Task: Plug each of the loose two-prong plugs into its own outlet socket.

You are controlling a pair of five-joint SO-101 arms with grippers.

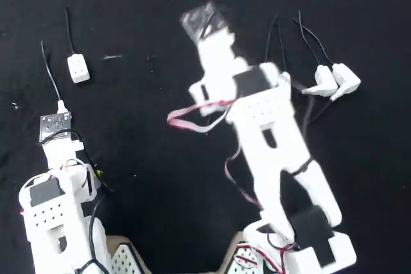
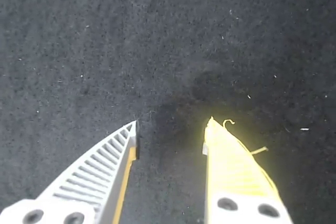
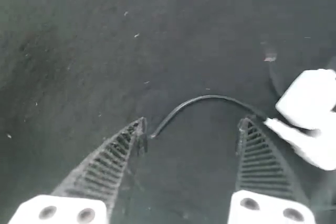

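- Left pincer [image 2: 172, 128] stands wide apart over the black table [image 2: 105, 35] in the left wrist view. Between its two fingers we see only cloth.
- Right pincer [image 3: 192, 125] is spread wide too in the right wrist view and grips nothing. A thin black cord [image 3: 202, 98] arcs on the table between its fingertips. A blurred white piece [image 3: 310, 103] lies just outside one finger, and we cannot tell whether they touch.
- In the high view we take the right arm [image 1: 276, 152] as our mark. It lies extended up the middle of the table, with its pincer blurred at the far end.
- A white plug [image 1: 324, 81] and a second white plug [image 1: 345, 80] lie side by side just beside the right arm, on the side away from the left arm [image 1: 54, 203]. Their cords run toward the far edge.
- Well apart from the right arm, over on the left arm's side, lies a white block [image 1: 78, 68] with its own cord.
- Farther still from the right arm, a small white connector [image 1: 61, 106] on a cord sits just ahead of the left arm. We cannot tell which of these pieces are plugs and which are sockets.
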